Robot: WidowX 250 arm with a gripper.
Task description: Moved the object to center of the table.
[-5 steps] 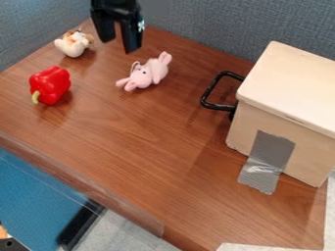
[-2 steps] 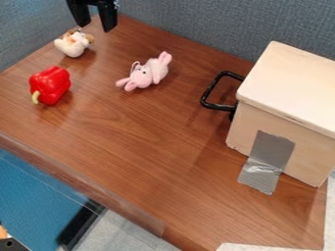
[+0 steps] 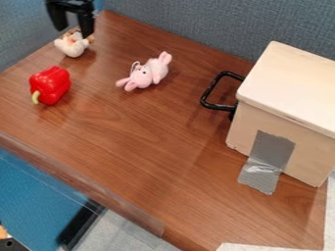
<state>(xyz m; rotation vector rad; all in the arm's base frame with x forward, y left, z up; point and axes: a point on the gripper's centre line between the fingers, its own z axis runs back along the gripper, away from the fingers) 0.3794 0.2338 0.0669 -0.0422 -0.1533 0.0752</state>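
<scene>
1. Desk (image 3: 137, 137): all items are carried on its brown top. The move to the desk's centre is judged incomplete, since the small items are set toward the far and left edges.
2. Box (image 3: 307, 154): positioned at the right side of the desk, lid on. A black handle (image 3: 219, 106) is fitted on the side facing the toys, and grey tape (image 3: 270, 154) is run from the front wall down to the desk top.
3. Gripper (image 3: 74, 32): located at the desk's far left corner, above the white toy. The fingers are spread wide with nothing held between them. Whether the toy is touched cannot be determined.
4. Red pepper (image 3: 50, 84): placed near the left edge, stem toward the near edge.
5. Pink rabbit (image 3: 145, 73): laid on its side inward of the far edge, between the white toy and the box.
6. White toy (image 3: 72, 45): seated close to the far left corner. From the gripper's position, this is judged the likely item to be moved, though the pepper or rabbit cannot be ruled out. Remaining, if so: lowering, gripping, lifting, carrying to the centre, release.
</scene>
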